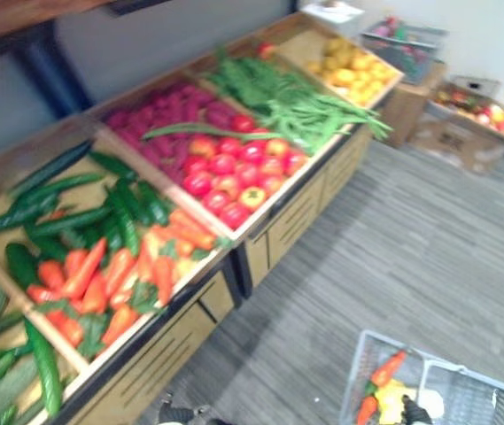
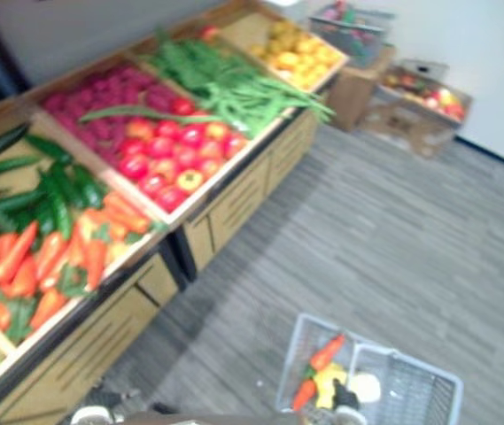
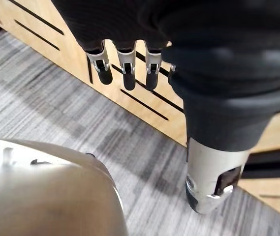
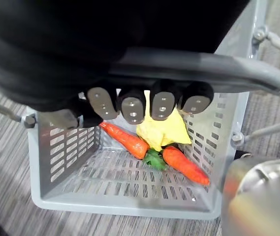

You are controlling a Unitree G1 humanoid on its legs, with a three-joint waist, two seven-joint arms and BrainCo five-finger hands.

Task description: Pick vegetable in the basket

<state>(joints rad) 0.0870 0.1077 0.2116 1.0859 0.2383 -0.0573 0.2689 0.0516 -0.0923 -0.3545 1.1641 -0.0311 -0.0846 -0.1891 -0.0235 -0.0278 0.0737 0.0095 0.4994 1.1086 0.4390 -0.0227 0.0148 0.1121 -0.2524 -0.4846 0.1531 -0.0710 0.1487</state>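
Observation:
A grey plastic basket (image 4: 66, 152) hangs from my right hand (image 4: 132, 104), whose fingers curl round its handle (image 4: 203, 71). Inside lie two orange carrots (image 4: 125, 138) (image 4: 186, 166) and a yellow vegetable (image 4: 162, 129). In the left eye view the basket (image 1: 464, 376) is low on the right over the floor, with my right hand (image 1: 415, 413) at its handle. My left hand (image 3: 125, 69) hangs open beside the stand's wooden front (image 3: 130, 93), holding nothing. The stand's bins hold carrots (image 1: 101, 283), cucumbers (image 1: 65, 199), tomatoes (image 1: 234, 173) and green beans (image 1: 296, 102).
The wooden stand (image 1: 287, 221) runs along the left, with purple-red produce (image 1: 163, 119) and yellow produce (image 1: 349, 71) farther back. Cardboard boxes of produce (image 1: 469, 124) and another grey basket (image 1: 402, 40) stand at the far right. Grey striped floor (image 1: 411, 257) lies between.

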